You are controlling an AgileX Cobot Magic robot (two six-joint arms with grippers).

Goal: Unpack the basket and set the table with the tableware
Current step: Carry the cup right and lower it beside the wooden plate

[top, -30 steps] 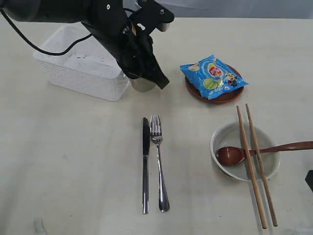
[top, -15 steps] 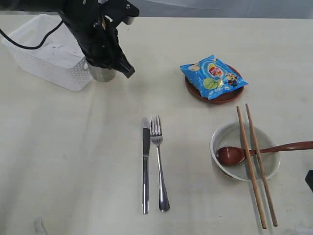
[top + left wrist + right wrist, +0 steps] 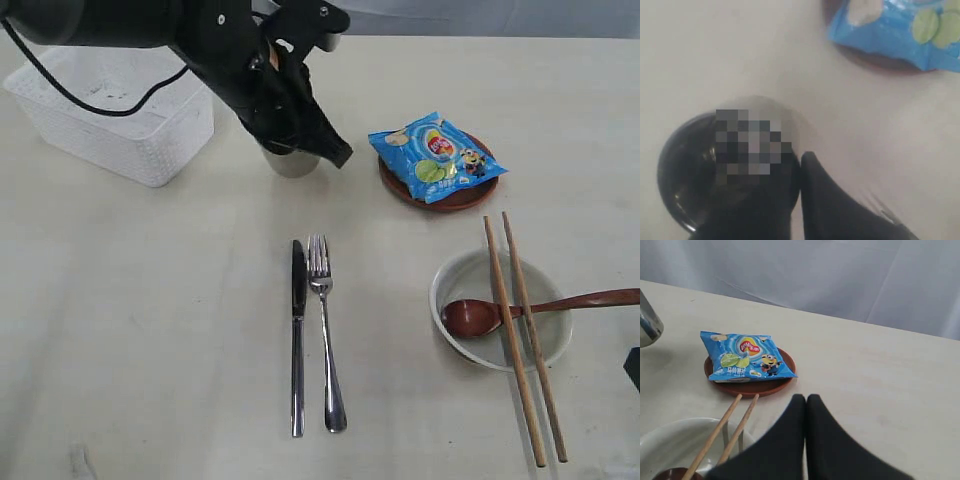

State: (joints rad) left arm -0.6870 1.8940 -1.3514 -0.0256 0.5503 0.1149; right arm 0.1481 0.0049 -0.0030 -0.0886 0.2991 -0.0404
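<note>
Pale beige surface (image 3: 150,330). Exterior: white basket (image 3: 110,125) far left, steel cup (image 3: 290,164) near it. Left wrist: left gripper (image 3: 799,172), jaws pinched on cup rim. Right wrist: right gripper (image 3: 806,407), jaws closed together, empty, right of bowl.

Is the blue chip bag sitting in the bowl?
No, the chip bag lies on the round plate, apart from the bowl.
</note>
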